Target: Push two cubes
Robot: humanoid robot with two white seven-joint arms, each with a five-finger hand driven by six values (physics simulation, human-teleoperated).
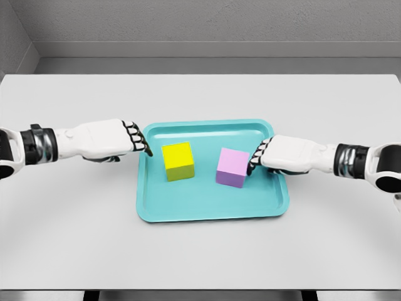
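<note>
Your right hand [263, 157], fingers curled, touches pink cube [233, 167]; left hand [135, 139], curled, short of yellow cube [178, 161] — cubes apart, push barely begun.

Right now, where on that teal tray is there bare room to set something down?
The front strip of the tray, below the yellow cube and pink cube, is bare, as is the back strip. Crowded: the narrow gap between cubes, and both side edges by the left robot hand and right robot hand.

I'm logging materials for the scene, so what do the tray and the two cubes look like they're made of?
The tray looks like smooth teal plastic: one even colour, rounded raised rim, faint sheen. The yellow cube and the purple cube look matte and solid, perhaps painted wood or foam: flat colour, sharp edges, no gloss. A render leaves this open.
</note>
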